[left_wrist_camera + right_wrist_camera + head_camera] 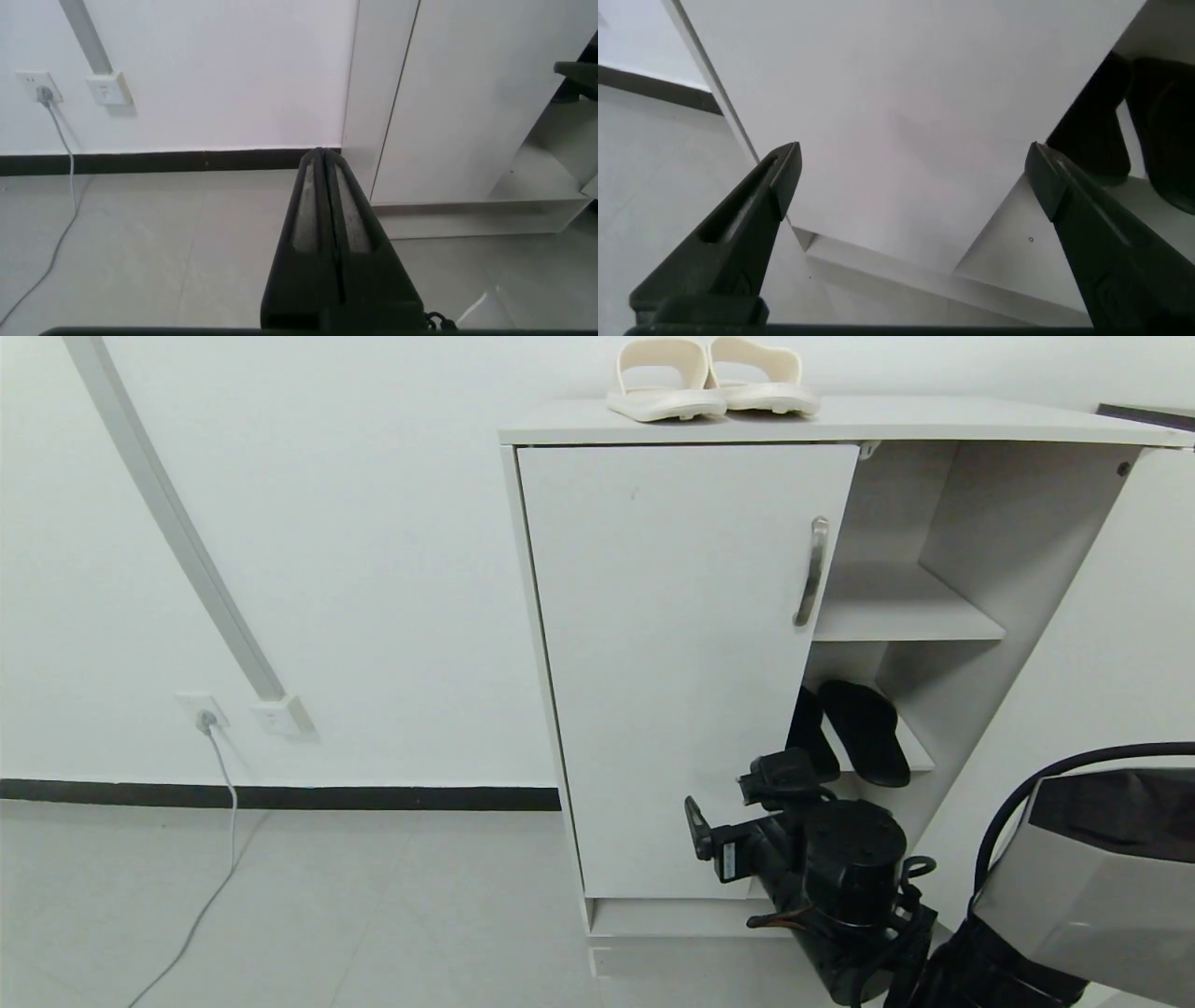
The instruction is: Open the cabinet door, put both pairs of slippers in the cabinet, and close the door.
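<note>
Right gripper (913, 154), fingers spread wide on nothing, sits bottom centre before the cabinet (840, 425); left gripper (322, 159) is pressed together. Right door (1102, 644) stands open, black slippers (864, 733) inside mid-frame, cream slippers (709, 383) top centre, on the cabinet

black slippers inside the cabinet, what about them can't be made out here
- Head view: the pair of flat black slippers is partly covered by the closed white cabinet door and the right arm.
- Right wrist view: the pair is cut off by the picture's edge, one slipper behind a finger of the open right gripper.
- Left half of the cabinet: hidden by that door.
</note>
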Motion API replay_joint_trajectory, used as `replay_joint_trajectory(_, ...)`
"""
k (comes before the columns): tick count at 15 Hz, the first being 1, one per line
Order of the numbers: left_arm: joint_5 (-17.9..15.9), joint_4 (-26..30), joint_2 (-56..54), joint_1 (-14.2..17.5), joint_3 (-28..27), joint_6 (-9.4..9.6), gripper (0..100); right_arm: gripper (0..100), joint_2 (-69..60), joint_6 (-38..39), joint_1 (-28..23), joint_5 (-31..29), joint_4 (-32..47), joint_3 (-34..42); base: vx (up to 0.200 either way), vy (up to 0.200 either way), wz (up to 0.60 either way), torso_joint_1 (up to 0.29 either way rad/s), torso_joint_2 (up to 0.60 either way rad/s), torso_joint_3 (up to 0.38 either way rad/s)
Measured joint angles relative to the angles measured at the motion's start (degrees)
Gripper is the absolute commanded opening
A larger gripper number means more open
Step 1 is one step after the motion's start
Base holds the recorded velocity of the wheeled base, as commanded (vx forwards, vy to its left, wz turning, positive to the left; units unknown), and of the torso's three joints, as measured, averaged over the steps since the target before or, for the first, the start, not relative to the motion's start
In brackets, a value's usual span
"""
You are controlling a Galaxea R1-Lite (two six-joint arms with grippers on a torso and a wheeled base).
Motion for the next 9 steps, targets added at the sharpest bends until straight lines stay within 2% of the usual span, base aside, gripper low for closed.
replay_joint_trajectory(3, 0.0, 0.1, 0.0, 0.0, 0.0, -0.02, 0, 100, 0.0, -0.1, 0.1, 0.0, -0.4, -0.1, 0.000, 0.000, 0.00, 0.015, -0.18, -0.325)
replay_joint_trajectory(6, 0.0, -0.1, 0.0, 0.1, -0.1, -0.02, 0, 100, 0.1, -0.1, 0.2, 0.0, -0.6, -0.1, 0.000, 0.000, 0.00, 0.041, -0.53, -0.364)
replay_joint_trajectory(9, 0.0, -0.1, 0.0, 0.1, 0.0, -0.02, 0, 100, 0.1, 0.0, 0.1, 0.0, -0.4, -0.1, 0.000, 0.000, 0.00, 0.113, -0.47, -0.342)
